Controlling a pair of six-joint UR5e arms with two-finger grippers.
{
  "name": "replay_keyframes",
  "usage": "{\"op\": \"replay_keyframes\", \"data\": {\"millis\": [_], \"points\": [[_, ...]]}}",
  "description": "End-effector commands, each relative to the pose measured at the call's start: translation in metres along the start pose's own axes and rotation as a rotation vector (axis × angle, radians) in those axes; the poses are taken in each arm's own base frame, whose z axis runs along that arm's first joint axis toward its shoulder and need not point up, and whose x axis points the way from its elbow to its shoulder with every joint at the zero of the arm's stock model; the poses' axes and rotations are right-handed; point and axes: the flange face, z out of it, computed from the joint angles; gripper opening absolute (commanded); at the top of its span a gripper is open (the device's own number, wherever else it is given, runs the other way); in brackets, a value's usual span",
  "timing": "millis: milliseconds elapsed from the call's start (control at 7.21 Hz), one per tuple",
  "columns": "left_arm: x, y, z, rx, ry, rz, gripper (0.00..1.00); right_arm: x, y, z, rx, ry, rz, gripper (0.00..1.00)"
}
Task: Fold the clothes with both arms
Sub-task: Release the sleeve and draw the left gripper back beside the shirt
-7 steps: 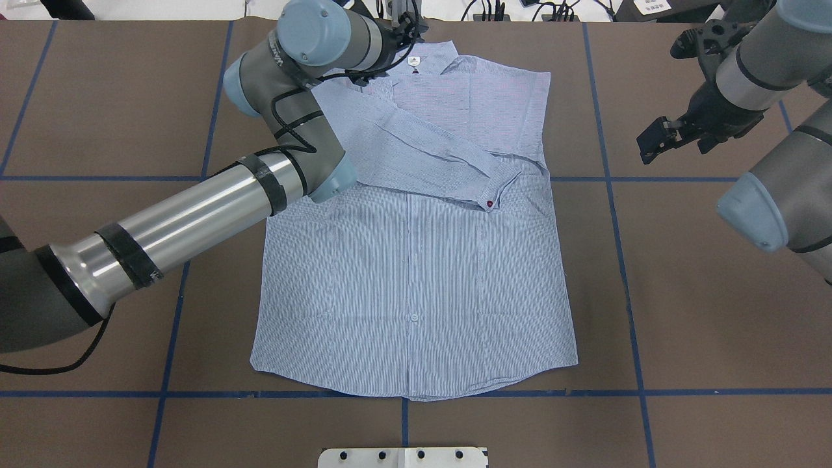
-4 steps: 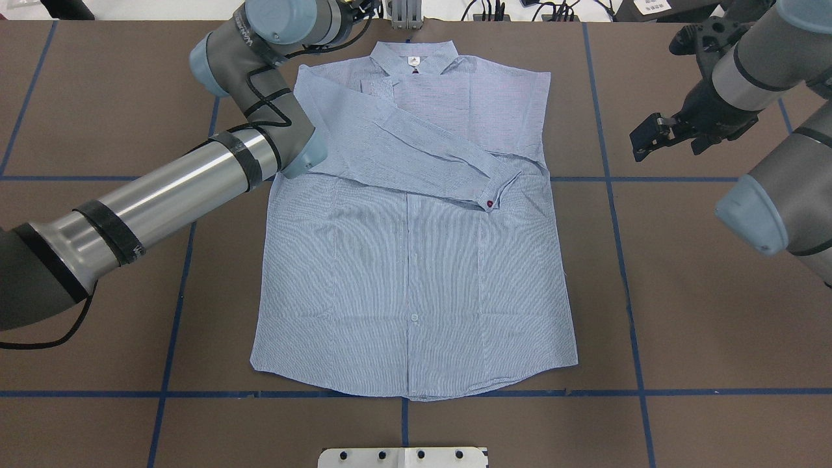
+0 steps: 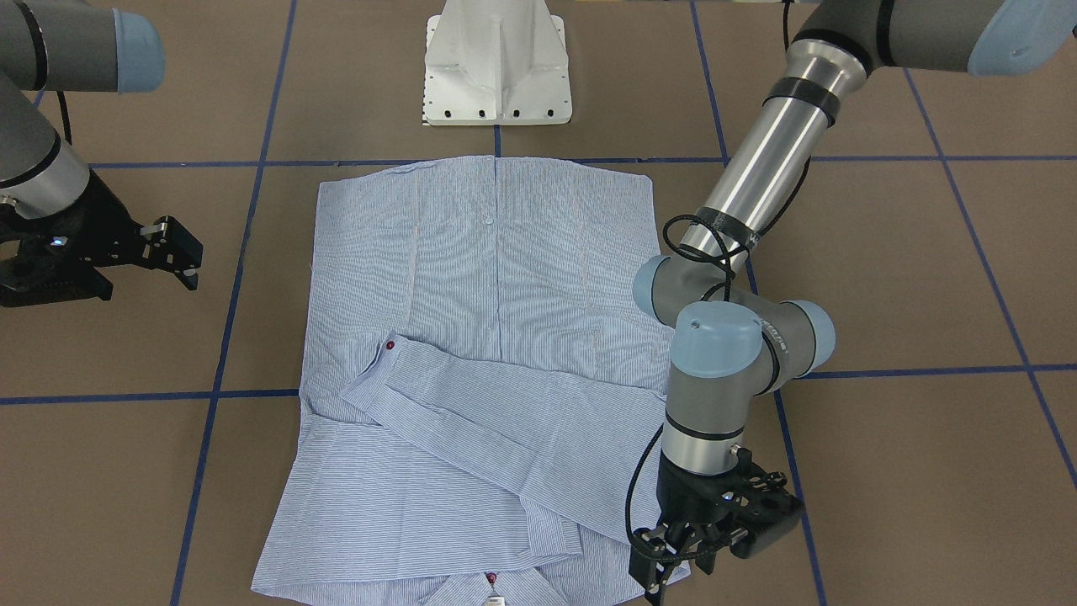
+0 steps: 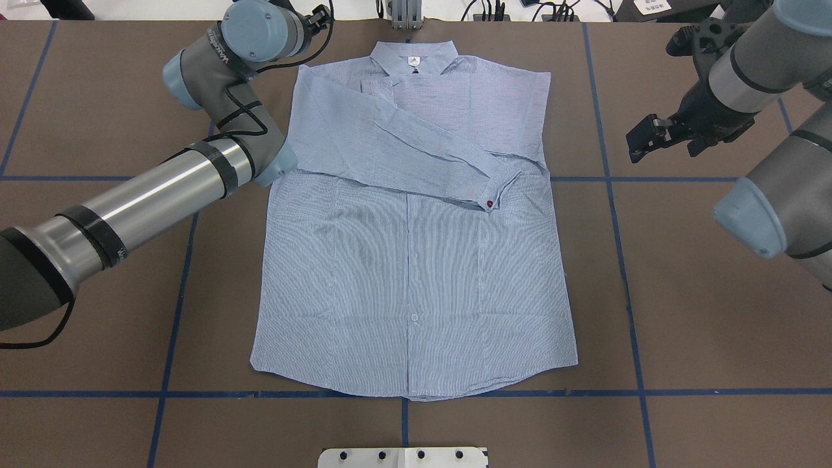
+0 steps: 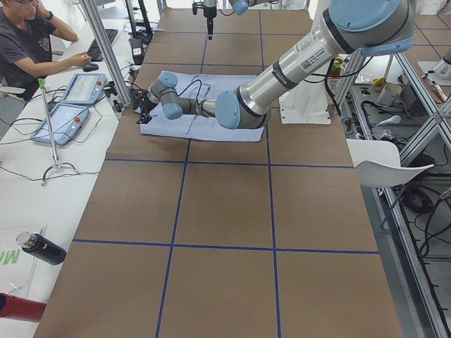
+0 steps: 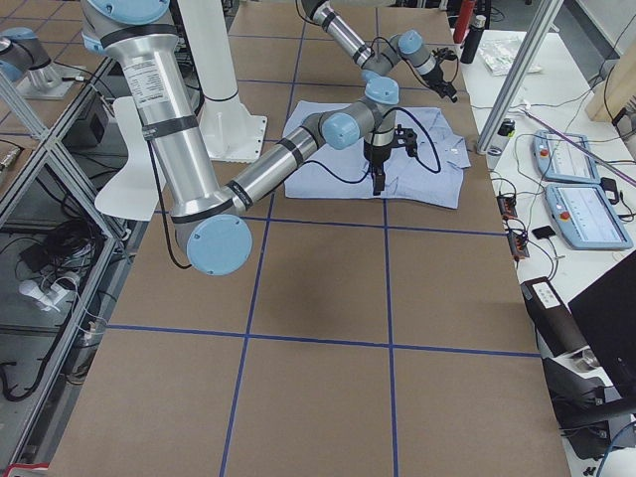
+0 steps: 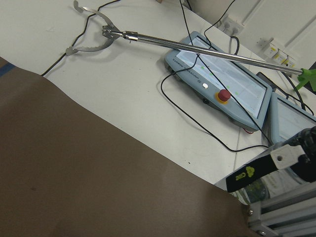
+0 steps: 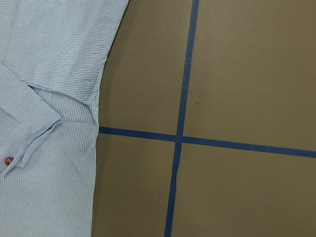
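Note:
The light blue striped shirt [image 4: 409, 273] lies flat on the brown table, collar [image 4: 413, 60] at the far edge. Both sleeves are folded across the chest, and a cuff with a reddish button [image 4: 489, 205] lies on top. My left gripper [image 3: 673, 566] hovers just off the shirt's shoulder by the collar, open and empty; in the overhead view it is mostly hidden behind the wrist [image 4: 318, 16]. My right gripper [image 4: 643, 140] is open and empty above bare table, right of the shirt. The right wrist view shows the shirt's side edge [image 8: 49, 98] and the cuff button [image 8: 8, 161].
Blue tape lines [image 8: 177, 138] grid the table. The white pedestal base [image 3: 496, 63] stands at the near edge behind the hem. Beyond the far edge, teach pendants [image 7: 222, 89] and a metal grabber tool [image 7: 148, 37] lie on a white bench. An operator [image 5: 28, 49] sits there.
My left arm has swung left and back, off the collar area to the shirt's far left corner. My right gripper has drifted slightly towards the shirt. The shirt has not moved.

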Motion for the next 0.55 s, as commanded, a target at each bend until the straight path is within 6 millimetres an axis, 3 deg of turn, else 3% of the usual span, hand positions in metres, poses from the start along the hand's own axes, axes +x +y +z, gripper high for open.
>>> {"op": "replay_keyframes", "data": {"millis": [0, 416], "points": [[-0.016, 0.008, 0.009, 0.011, -0.05, 0.11, 0.82, -0.001, 0.001, 0.002, -0.004, 0.001, -0.002, 1.0], [-0.017, 0.051, 0.014, 0.033, -0.089, 0.283, 0.73, 0.0, 0.0, 0.006, -0.01, 0.004, 0.001, 1.0]]}}
